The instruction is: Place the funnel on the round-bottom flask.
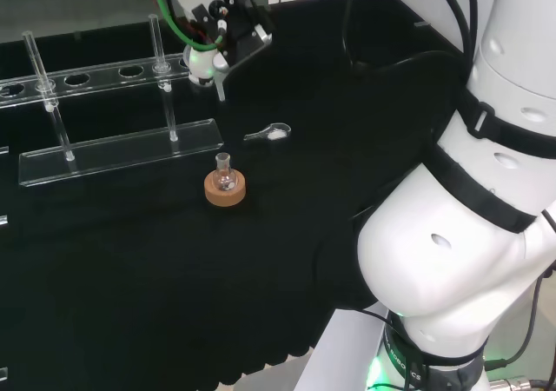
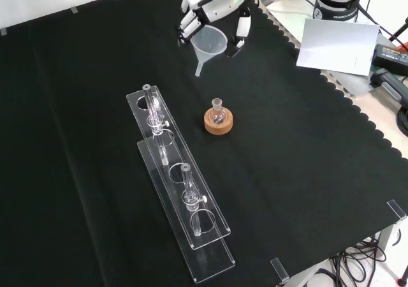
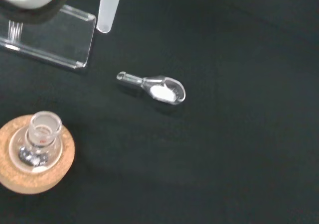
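Note:
The hand (image 1: 214, 22) hangs above the far side of the cloth, its fingers curled round a translucent white funnel (image 1: 205, 65) whose stem points down and tilts a little. In the front view the hand (image 2: 213, 6) holds the funnel (image 2: 209, 43) above and behind the flask. The small round-bottom flask (image 1: 225, 172) stands upright in a cork ring (image 1: 225, 191), its open neck free. In the front view, flask (image 2: 218, 110) and cork ring (image 2: 218, 124) sit mid-cloth. In the wrist view the funnel's stem (image 3: 107, 10) hangs off to one side of the flask (image 3: 42, 134).
A clear rack (image 1: 122, 152) with upright test tubes stands left of the flask in the head view; the rack (image 2: 182, 198) runs down the front view. A small clear scoop (image 1: 269, 132) with white powder lies near the flask; the scoop (image 3: 157, 88) lies flat on the cloth.

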Robot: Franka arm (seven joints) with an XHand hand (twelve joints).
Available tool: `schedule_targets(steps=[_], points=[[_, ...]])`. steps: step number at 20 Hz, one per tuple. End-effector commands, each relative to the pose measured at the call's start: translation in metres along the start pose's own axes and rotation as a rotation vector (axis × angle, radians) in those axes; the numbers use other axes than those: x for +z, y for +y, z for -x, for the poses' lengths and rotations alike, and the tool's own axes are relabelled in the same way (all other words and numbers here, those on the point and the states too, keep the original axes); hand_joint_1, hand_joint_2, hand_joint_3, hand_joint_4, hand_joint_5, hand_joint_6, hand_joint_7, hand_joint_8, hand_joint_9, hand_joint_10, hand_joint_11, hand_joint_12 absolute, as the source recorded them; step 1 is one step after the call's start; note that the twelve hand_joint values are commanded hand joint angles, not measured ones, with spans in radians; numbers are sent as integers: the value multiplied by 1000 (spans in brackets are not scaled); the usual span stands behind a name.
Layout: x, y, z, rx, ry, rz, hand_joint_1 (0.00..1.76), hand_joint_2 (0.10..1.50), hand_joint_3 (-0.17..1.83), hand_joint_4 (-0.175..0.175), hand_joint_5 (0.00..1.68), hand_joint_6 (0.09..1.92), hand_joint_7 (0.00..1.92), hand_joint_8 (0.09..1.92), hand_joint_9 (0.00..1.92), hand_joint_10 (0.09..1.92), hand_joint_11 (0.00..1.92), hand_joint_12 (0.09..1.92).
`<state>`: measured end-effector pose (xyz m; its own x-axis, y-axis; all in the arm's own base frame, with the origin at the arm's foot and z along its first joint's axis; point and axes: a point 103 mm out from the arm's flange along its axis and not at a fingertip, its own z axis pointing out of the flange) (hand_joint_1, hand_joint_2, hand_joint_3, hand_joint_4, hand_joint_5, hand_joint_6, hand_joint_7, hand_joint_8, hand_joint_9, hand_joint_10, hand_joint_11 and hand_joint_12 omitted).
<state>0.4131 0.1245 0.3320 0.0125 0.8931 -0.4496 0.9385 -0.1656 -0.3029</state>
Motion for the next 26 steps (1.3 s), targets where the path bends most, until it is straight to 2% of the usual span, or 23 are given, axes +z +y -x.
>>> schedule_targets(steps=[1, 16, 26], points=[[22, 2, -12, -18, 6, -33, 896, 707, 623, -44, 896, 727, 1052, 689, 1393, 310, 1025, 1032], [60, 11, -39, -72, 17, -98, 895, 703, 629, -42, 899, 725, 1050, 686, 1397, 301, 1017, 1043], [67, 12, -40, -80, 22, -116, 895, 702, 631, -42, 899, 726, 1049, 685, 1401, 297, 1017, 1046]])
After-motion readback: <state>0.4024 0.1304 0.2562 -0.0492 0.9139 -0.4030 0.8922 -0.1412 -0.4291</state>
